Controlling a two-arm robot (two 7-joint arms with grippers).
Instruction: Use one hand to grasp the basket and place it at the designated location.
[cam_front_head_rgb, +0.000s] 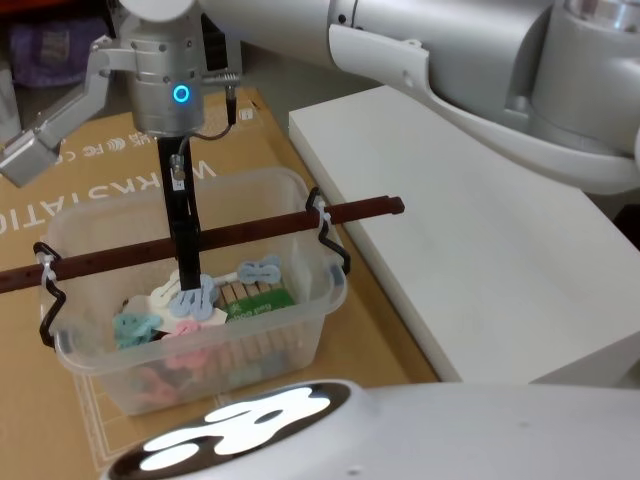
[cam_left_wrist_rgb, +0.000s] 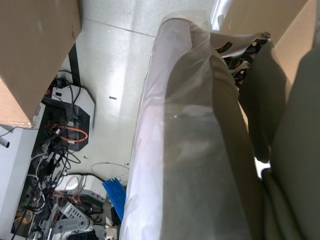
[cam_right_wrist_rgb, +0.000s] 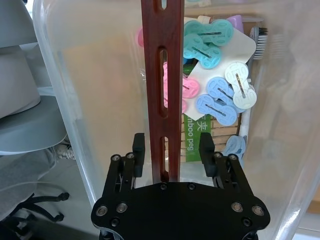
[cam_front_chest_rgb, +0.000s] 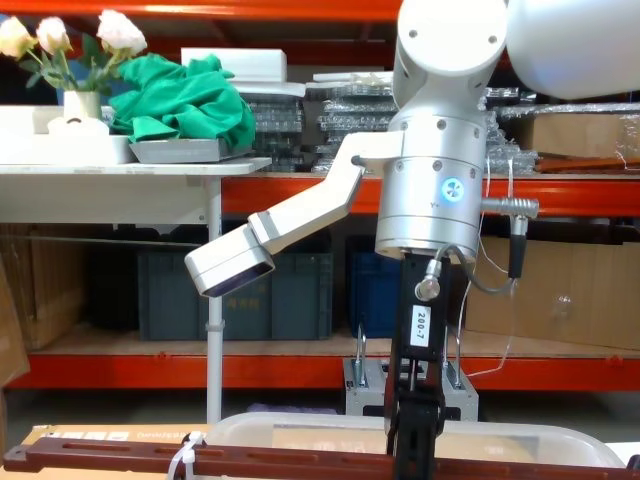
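The basket (cam_front_head_rgb: 300, 300) is a clear plastic tub on a cardboard sheet, with colourful clothespins (cam_front_head_rgb: 195, 300) inside. A reddish-brown wooden bar handle (cam_front_head_rgb: 265, 228) spans its rim, held by white zip ties (cam_front_head_rgb: 322, 215). My right gripper (cam_front_head_rgb: 188, 270) reaches straight down over the middle of the bar. In the right wrist view the right gripper (cam_right_wrist_rgb: 171, 145) is open, its two black fingers (cam_right_wrist_rgb: 138, 147) straddling the slotted bar (cam_right_wrist_rgb: 162, 75), with a gap showing on both sides. The chest view shows the right gripper (cam_front_chest_rgb: 413, 435) at the bar (cam_front_chest_rgb: 250, 463) above the basket rim (cam_front_chest_rgb: 300, 423).
A white raised tabletop (cam_front_head_rgb: 480, 260) lies close to the basket's right side. Brown cardboard (cam_front_head_rgb: 60, 205) stretches under and behind the basket. Across the room stand orange shelves with dark blue crates (cam_front_chest_rgb: 290, 290). The left wrist view shows plastic-wrapped material (cam_left_wrist_rgb: 190, 150) and floor cables (cam_left_wrist_rgb: 65, 130).
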